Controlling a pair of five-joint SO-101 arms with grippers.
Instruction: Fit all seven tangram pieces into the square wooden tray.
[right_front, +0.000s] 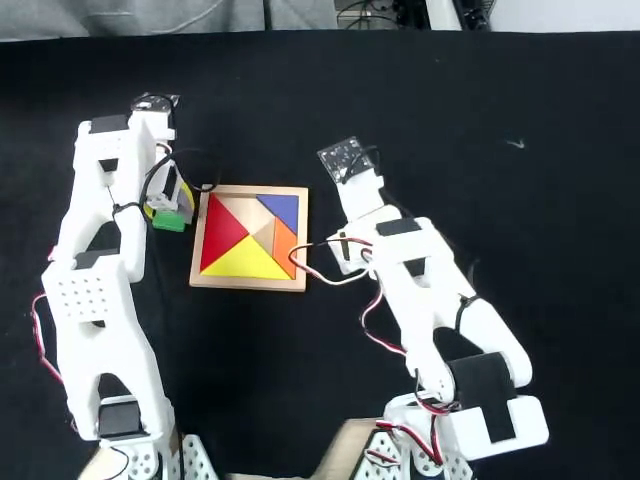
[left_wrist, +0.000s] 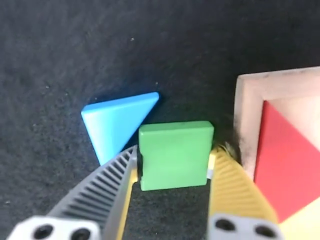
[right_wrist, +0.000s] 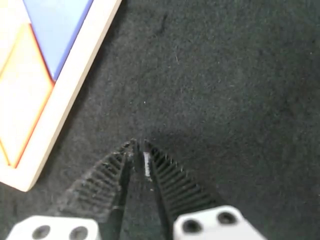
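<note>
Green square (left_wrist: 175, 156) — pinched inside the left claw (left_wrist: 176, 151).

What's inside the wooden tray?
The wooden tray holds a red piece, a yellow piece, a blue piece and an orange piece, with bare wood between them. The tray floor under the pieces is covered.

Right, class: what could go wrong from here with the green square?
The green square piece in the left claw could catch on the raised rim of the square wooden tray, close beside one finger. The light blue triangle piece lies by the square's corner and might get knocked away.
</note>
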